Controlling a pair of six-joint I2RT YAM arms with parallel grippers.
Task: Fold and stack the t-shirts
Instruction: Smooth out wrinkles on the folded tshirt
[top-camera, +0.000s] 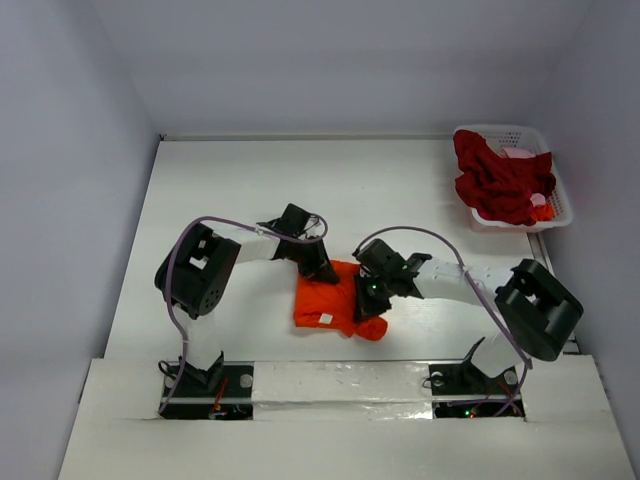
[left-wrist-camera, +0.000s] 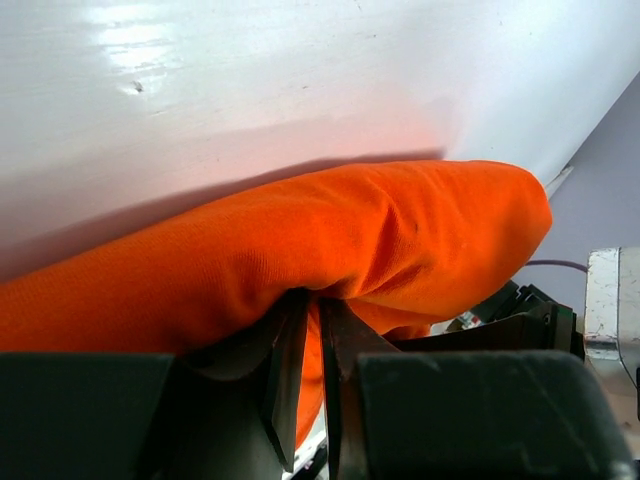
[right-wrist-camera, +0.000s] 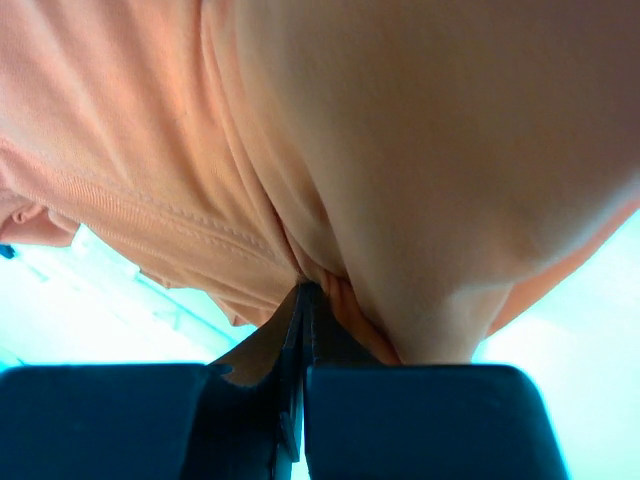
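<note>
Orange-red t-shirt (top-camera: 328, 302) sits pinched in left pincer (left-wrist-camera: 312, 318) and right pincer (right-wrist-camera: 303, 298).

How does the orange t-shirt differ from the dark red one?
The orange-red t-shirt lies on the table, the dark crimson t-shirt in the white basket. The left gripper and the right gripper pinch the orange-red one; nothing touches the crimson one. Both are rumpled cloth.

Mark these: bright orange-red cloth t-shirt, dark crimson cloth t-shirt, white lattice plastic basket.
bright orange-red cloth t-shirt (top-camera: 328, 298): top view, middle of its body.
dark crimson cloth t-shirt (top-camera: 500, 180): top view, middle of the heap.
white lattice plastic basket (top-camera: 562, 190): top view, right rim.
</note>
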